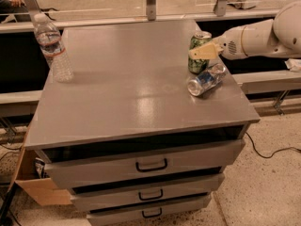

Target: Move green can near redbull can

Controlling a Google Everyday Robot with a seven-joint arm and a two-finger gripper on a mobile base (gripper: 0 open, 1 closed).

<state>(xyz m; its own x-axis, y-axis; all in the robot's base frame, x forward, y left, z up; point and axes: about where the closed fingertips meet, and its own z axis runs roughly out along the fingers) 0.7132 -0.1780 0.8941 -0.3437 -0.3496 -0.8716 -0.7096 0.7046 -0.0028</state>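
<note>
Reaches in from the right edge of the view with a thick white arm [263, 36], held almost level and sloping slightly down toward the left, over the right rear part of the grey worktop [131, 98]. Ends in the tool [203, 52], pale yellow at the tip and pointing left. Opens around the green can [197, 66] about midway up its body, with one finger [207, 52] laid across the side facing the camera and the other hidden behind the can. The green can is upright, silver rim on top, base at or just above the worktop surface; cannot tell which. Stands just behind the redbull can [206, 80], itself lying on its side near the right edge of the worktop with a shiny silver end turned toward the front left; cannot tell whether touching it or narrowly apart. Away at the left rear corner of the worktop, an upright clear water bottle [53, 48] with a white cap, well apart from both cans. Under the worktop, three stacked drawers [150, 166] with dark handles. On the floor at lower left, a cardboard box [40, 189]; at lower right, a dark cable [270, 152] trailing across the speckled floor.
</note>
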